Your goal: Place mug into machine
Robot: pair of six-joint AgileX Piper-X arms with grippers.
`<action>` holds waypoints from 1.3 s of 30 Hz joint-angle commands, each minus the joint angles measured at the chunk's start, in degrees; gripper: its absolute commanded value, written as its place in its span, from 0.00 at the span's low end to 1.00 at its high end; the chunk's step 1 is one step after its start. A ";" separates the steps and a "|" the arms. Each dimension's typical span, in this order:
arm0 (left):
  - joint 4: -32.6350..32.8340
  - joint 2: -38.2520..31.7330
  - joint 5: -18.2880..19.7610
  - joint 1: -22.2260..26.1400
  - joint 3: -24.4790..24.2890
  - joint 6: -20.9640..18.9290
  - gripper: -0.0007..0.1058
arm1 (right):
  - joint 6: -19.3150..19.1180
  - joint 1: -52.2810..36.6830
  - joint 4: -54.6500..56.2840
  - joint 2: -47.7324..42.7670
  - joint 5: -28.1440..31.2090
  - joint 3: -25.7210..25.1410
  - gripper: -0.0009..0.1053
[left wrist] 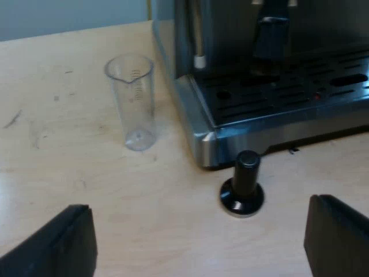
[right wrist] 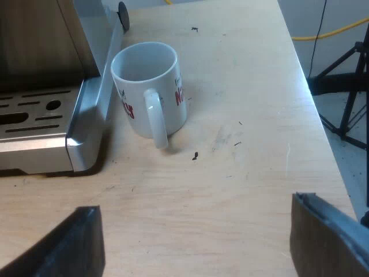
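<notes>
The mug (right wrist: 147,86) stands upright on the bench (right wrist: 230,190) just beside the espresso machine (right wrist: 86,133), handle facing the right gripper (right wrist: 196,242), whose wide-spread, empty fingers seem readied to take it, while the left gripper (left wrist: 199,239), likewise spread, hangs near the tamper (left wrist: 242,184)

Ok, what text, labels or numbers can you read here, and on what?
Mug: red print on its side, turned partly away, not readable.
Glass: faint scale marks near the rim, too small to read.
Machine: no text to read.
</notes>
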 commanded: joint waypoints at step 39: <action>-29.71 41.87 7.99 -33.23 -12.47 -2.82 0.80 | -6.90 0.02 -2.95 29.32 -4.02 -12.80 0.64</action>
